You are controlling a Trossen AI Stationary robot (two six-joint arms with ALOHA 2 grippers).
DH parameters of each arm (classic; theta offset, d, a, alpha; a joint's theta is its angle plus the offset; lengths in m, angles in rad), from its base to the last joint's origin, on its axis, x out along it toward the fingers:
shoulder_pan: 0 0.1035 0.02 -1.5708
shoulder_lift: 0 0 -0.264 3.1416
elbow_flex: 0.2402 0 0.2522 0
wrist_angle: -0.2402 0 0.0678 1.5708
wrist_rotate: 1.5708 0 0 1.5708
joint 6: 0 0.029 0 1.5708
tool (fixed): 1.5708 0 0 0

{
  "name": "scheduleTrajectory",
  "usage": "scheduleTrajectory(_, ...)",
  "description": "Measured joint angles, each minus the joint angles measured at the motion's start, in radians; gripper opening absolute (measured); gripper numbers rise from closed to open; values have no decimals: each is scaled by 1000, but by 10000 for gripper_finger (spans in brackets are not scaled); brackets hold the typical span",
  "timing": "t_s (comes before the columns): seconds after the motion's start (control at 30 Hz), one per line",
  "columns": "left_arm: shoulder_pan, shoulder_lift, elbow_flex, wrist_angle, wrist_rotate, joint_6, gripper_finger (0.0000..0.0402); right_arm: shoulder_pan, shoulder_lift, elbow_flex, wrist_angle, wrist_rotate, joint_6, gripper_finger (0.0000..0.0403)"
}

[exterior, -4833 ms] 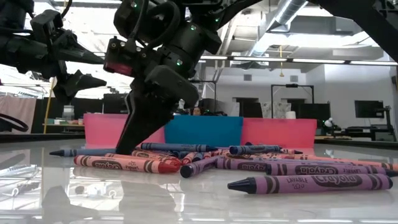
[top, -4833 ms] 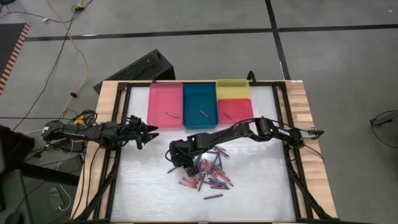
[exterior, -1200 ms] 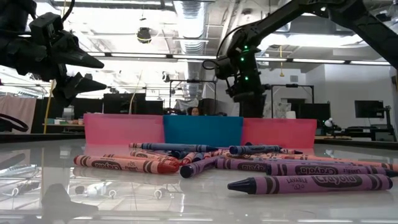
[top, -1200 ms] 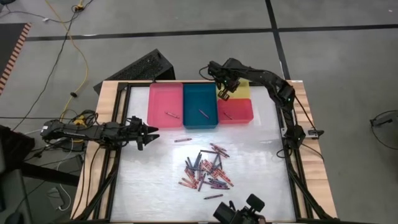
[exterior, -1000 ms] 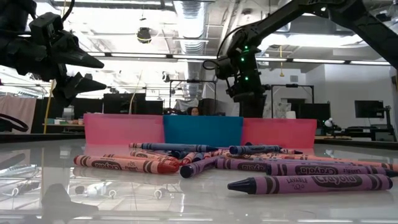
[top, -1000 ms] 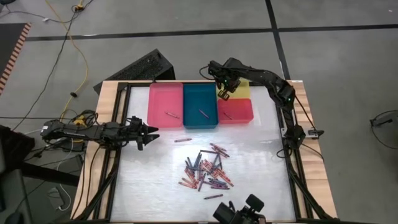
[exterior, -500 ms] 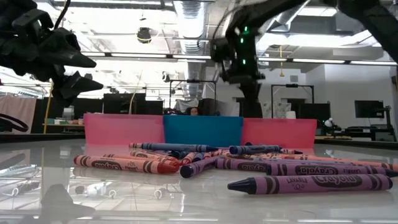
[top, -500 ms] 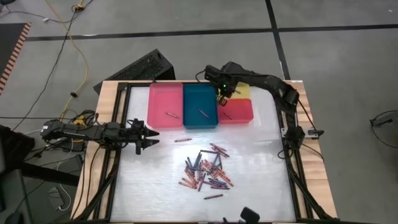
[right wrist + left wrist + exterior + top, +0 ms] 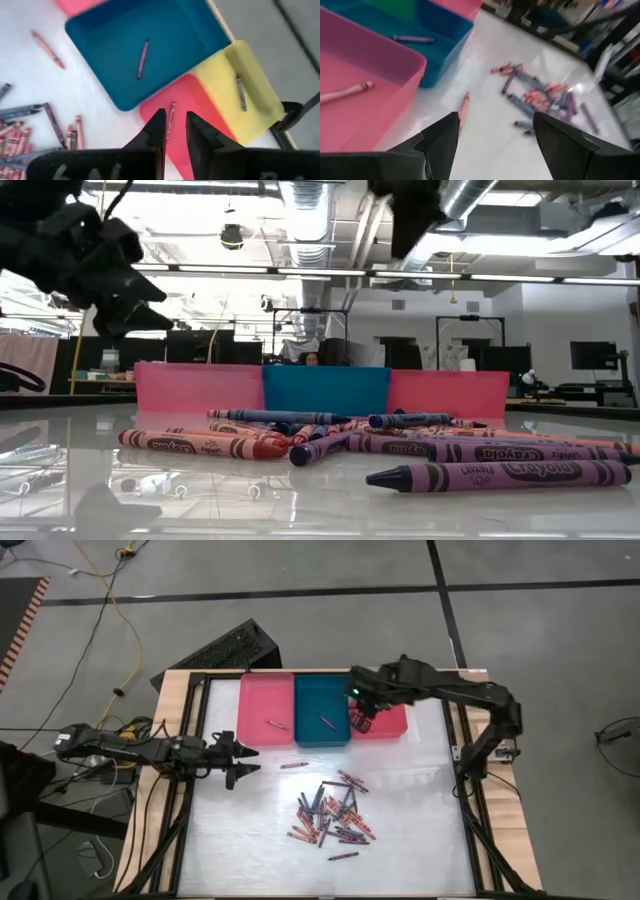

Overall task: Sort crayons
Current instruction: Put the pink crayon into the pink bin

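Lying jumbled: red, purple, blue crayons (image 9: 330, 817)

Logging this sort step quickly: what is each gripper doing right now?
Left gripper: open, empty, hovering by the pink tray.
Right gripper: jaws narrowly apart, nothing between them, above the red tray.

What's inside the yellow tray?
The yellow tray holds one grey crayon, seen from the right wrist. From above, the right arm covers most of that tray.
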Motion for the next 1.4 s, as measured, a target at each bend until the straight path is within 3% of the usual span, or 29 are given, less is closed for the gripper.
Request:
scheduleTrajectory(0.2, 0, 221, 86, 1, -4, 48, 245, 153, -60, 0, -2, 122, 102, 67)
scheduleTrajectory(0.53, -47, 562, 231, 12, -102, 163, 245, 301, -23, 0, 7, 136, 121, 67)
scheduleTrajectory(0.7, -69, 679, 290, 15, -167, 239, 245, 338, 7, 0, 3, 149, 121, 67)
scheduleTrajectory(1.4, -80, 1027, 300, 246, -191, 328, 219, 369, 40, 0, 6, 152, 155, 67)
